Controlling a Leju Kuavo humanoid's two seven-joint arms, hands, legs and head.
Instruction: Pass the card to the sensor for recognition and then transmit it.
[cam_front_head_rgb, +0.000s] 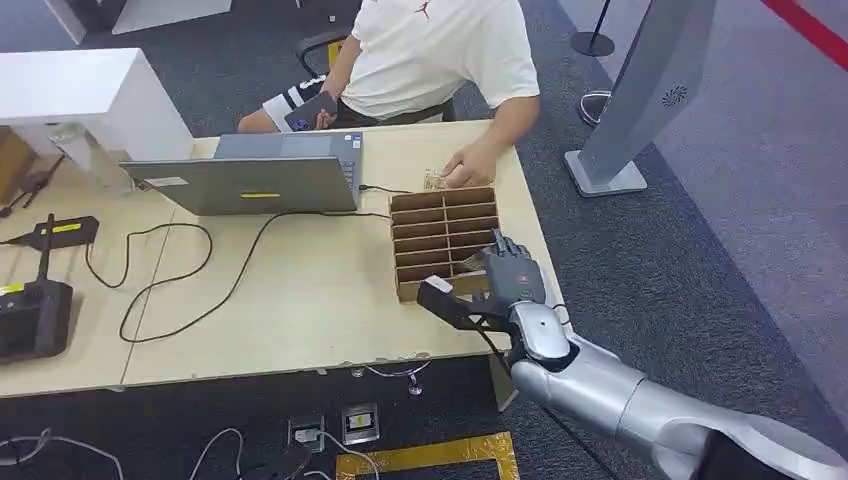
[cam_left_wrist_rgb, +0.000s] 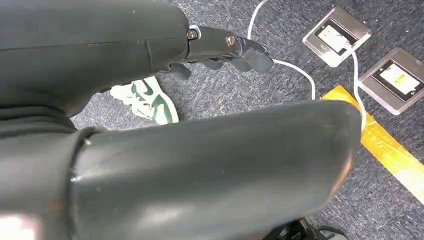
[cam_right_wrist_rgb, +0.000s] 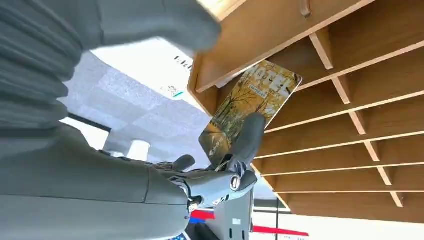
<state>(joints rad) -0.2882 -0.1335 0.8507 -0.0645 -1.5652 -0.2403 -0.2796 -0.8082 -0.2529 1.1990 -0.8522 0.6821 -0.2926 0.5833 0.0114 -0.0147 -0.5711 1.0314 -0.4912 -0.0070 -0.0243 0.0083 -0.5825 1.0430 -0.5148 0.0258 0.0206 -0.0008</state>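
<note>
A card (cam_right_wrist_rgb: 250, 107) printed with a yellow autumn forest leans inside a compartment of the wooden slotted rack (cam_front_head_rgb: 440, 215) at the table's right end. My right hand (cam_front_head_rgb: 505, 275) reaches into the rack's near right compartments. One dark finger (cam_right_wrist_rgb: 247, 137) rests on the card's face, while the grey thumb (cam_right_wrist_rgb: 160, 22) stays apart at the rack's edge, so the card is touched but not gripped. My left hand (cam_left_wrist_rgb: 225, 50) hangs over the carpet with nothing in it.
A person sits behind the table, one hand (cam_front_head_rgb: 468, 165) by a small card (cam_front_head_rgb: 433, 181) at the rack's far edge. A laptop (cam_front_head_rgb: 250, 180), cables and black devices (cam_front_head_rgb: 35, 315) occupy the table's left. Floor sockets (cam_left_wrist_rgb: 392, 77) and yellow tape (cam_left_wrist_rgb: 390, 150) lie below.
</note>
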